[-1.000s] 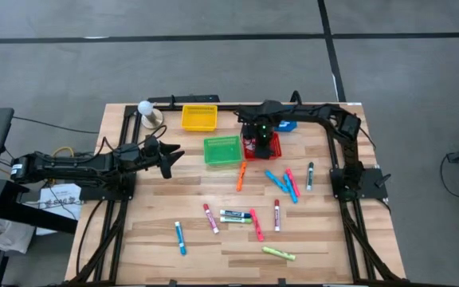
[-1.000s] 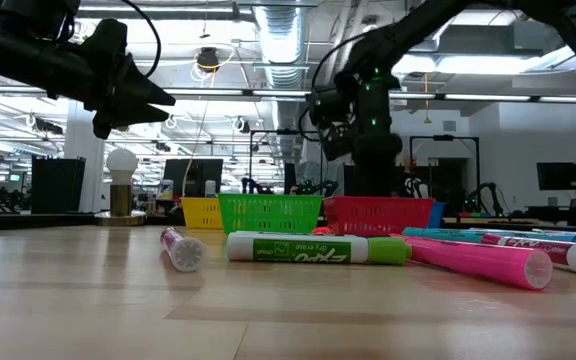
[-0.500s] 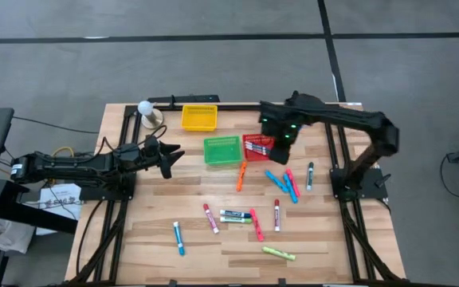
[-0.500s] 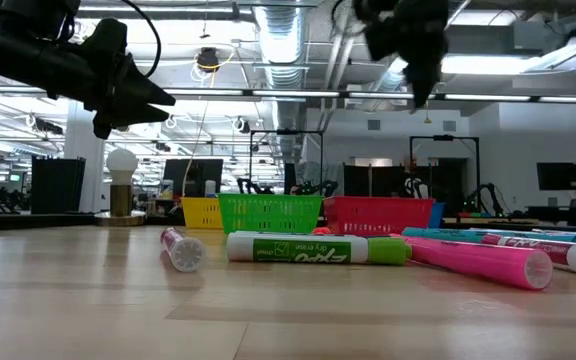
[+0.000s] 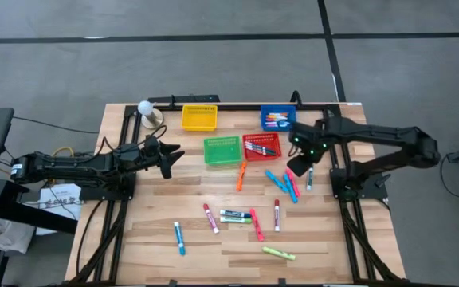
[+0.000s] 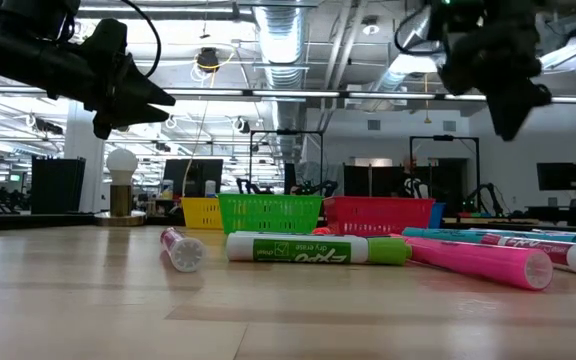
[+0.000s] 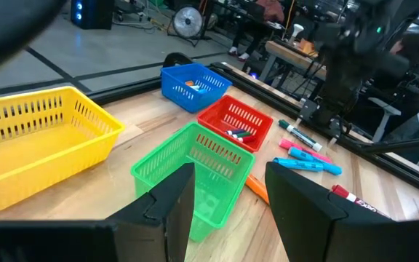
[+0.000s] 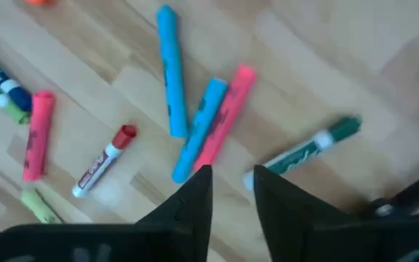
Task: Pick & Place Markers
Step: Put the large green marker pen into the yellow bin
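Note:
Several markers lie loose on the wooden table: an orange one point(image 5: 241, 176), two blue ones point(image 5: 277, 182), a pink one point(image 5: 292, 183), a green-capped white one point(image 5: 310, 176), and more nearer the front point(image 5: 235, 215). My right gripper point(image 5: 297, 166) hovers open and empty above the blue and pink markers point(image 8: 198, 131). My left gripper point(image 5: 174, 155) waits open and empty in the air, left of the green basket point(image 5: 222, 150). The red basket point(image 5: 261, 146) and the blue basket point(image 5: 279, 119) hold a few markers.
A yellow basket point(image 5: 199, 118) stands at the far edge, with a white bulb on a stand point(image 5: 146, 109) to its left. A black frame rail point(image 5: 237, 104) runs along the table's far edge. The right arm's base point(image 5: 357, 182) stands at the right edge.
My right gripper has risen from over the red basket and swung toward the table's right and near edges. It now hangs above the cluster of blue and pink markers. The blue basket, earlier hidden by the arm, now shows.

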